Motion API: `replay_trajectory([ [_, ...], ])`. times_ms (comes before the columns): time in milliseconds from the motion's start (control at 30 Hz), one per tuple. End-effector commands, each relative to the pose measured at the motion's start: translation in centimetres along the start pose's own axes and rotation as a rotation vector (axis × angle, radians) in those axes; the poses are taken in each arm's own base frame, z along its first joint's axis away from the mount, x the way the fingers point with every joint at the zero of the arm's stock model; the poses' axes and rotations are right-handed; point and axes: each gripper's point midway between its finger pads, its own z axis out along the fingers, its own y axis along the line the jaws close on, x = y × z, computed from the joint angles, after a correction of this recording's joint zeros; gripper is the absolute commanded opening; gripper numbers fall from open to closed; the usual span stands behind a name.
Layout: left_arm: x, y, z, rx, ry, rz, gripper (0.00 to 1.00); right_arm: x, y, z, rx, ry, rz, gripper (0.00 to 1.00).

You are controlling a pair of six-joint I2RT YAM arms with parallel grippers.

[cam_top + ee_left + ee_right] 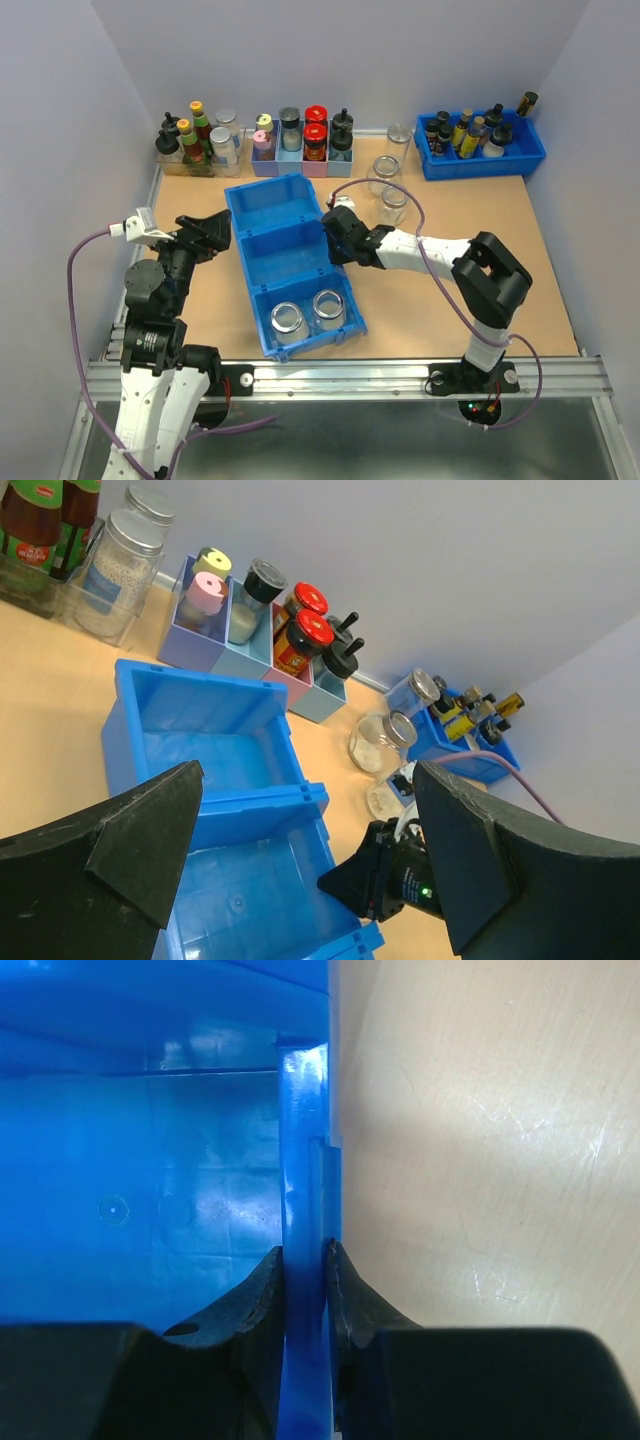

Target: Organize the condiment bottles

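A long blue three-compartment bin (285, 260) lies mid-table. Two clear glass jars (288, 320) (328, 305) stand in its near compartment. Three more jars stand on the table right of the bin: one with a silver lid (399, 136), one (384, 171) and one (394, 202). The lidded jar also shows in the left wrist view (413, 690). My right gripper (335, 235) (305, 1255) is shut on the bin's right wall (303, 1140). My left gripper (215, 232) (306, 770) is open and empty, just left of the bin (200, 750).
Pastel organizers with red- and pink-lidded spice jars (300, 140) stand at the back centre. A clear tray of sauce bottles (195, 145) is at the back left. A blue bin of small dark bottles (480, 140) is at the back right.
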Motion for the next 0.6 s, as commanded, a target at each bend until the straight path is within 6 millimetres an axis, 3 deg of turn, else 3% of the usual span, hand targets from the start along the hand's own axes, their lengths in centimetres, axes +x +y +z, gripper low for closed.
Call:
replay_trajectory([
  [0, -0.5, -0.5, 0.3, 0.031, -0.025, 0.003, 0.97, -0.3, -0.1, 0.0, 0.043, -0.01, 0.183, 0.01],
  [200, -0.7, -0.5, 0.0, 0.026, -0.034, 0.01, 0.97, -1.4, -0.6, -0.4, 0.084, -0.064, 0.324, 0.0],
  [567, -0.7, -0.4, -0.2, 0.024, -0.039, 0.009, 0.97, -0.8, -0.4, 0.1, 0.084, -0.045, 0.347, 0.0],
])
